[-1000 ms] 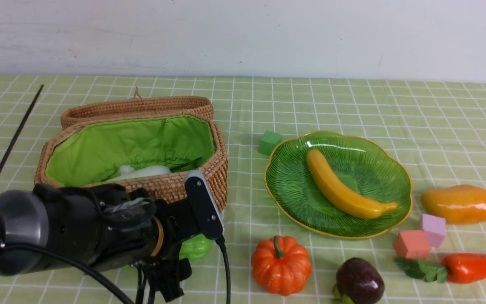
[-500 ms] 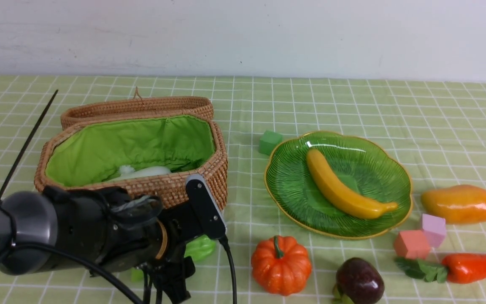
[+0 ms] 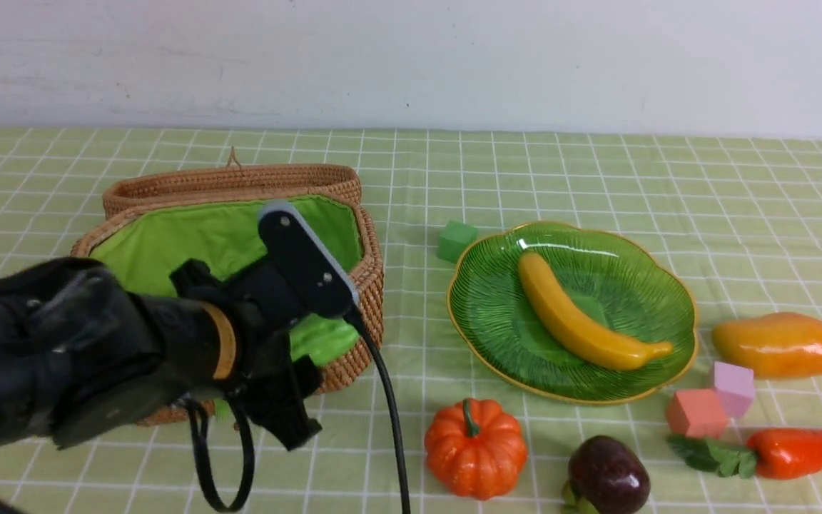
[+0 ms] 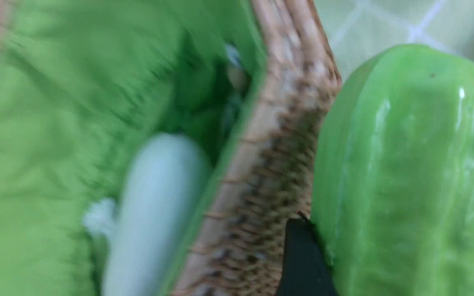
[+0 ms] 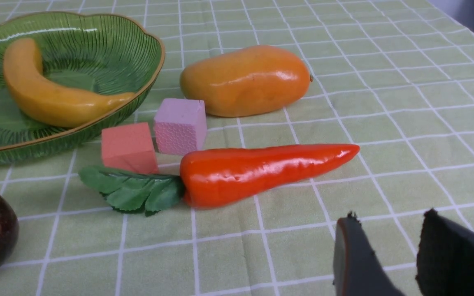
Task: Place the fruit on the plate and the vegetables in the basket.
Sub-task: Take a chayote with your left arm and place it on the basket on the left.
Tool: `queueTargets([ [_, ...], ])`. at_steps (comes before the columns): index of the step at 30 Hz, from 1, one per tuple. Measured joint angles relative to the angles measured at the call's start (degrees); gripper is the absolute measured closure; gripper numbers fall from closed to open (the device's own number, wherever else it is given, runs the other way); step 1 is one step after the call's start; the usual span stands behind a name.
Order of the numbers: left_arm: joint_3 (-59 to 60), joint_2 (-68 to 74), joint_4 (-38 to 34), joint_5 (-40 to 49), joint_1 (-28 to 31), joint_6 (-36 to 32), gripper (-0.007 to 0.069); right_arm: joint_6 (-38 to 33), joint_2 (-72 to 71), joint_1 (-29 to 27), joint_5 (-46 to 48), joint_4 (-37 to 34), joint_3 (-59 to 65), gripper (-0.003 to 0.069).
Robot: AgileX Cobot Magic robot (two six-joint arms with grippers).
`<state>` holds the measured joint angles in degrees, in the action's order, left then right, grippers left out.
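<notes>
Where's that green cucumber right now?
Front view, left side: the cucumber is gripped in the left fingers, just outside the basket, not yet inside.

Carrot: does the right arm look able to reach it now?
Probably yes: the carrot lies in the open just ahead of the right tool, whose jaws stand apart and empty.
</notes>
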<state>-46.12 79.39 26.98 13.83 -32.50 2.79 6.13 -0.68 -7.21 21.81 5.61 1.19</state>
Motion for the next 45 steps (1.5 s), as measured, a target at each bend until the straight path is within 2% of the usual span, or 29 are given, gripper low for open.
queueTargets([
  [8, -3.1, -11.8, -1.4, -5.8, 0.6, 0.0, 0.0190, 0.0, 0.0, 0.0, 0.0, 0.0, 0.0, 0.0417],
  [13, -8.3, -9.8, -2.0, -6.8, 5.4, 0.5, 0.0190, 0.0, 0.0, 0.0, 0.0, 0.0, 0.0, 0.0417],
  [17, -13.6, -2.9, -4.0, -2.3, 12.1, 4.0, 0.0190, 0.0, 0.0, 0.0, 0.0, 0.0, 0.0, 0.0417],
  [21, -18.2, 5.3, -5.6, 6.6, 15.1, 8.0, 0.0190, 0.0, 0.0, 0.0, 0.0, 0.0, 0.0, 0.0417],
  [25, -20.9, 11.8, -6.0, 11.4, 15.1, 10.7, 0.0190, 0.0, 0.0, 0.0, 0.0, 0.0, 0.0, 0.0417],
  [34, -21.9, 14.0, -5.8, 11.5, 15.1, 18.4, 0.0188, 0.0, 0.0, 0.0, 0.0, 0.0, 0.0, 0.0417],
  [41, -21.9, 12.8, -7.0, 15.7, 11.6, 19.3, 0.0096, 0.0, 0.0, 0.0, 0.0, 0.0, 0.0, 0.0417],
  [45, -22.1, 12.2, -6.9, 19.0, 9.8, 19.3, 0.0072, 0.0, 0.0, 0.0, 0.0, 0.0, 0.0, 0.0417],
])
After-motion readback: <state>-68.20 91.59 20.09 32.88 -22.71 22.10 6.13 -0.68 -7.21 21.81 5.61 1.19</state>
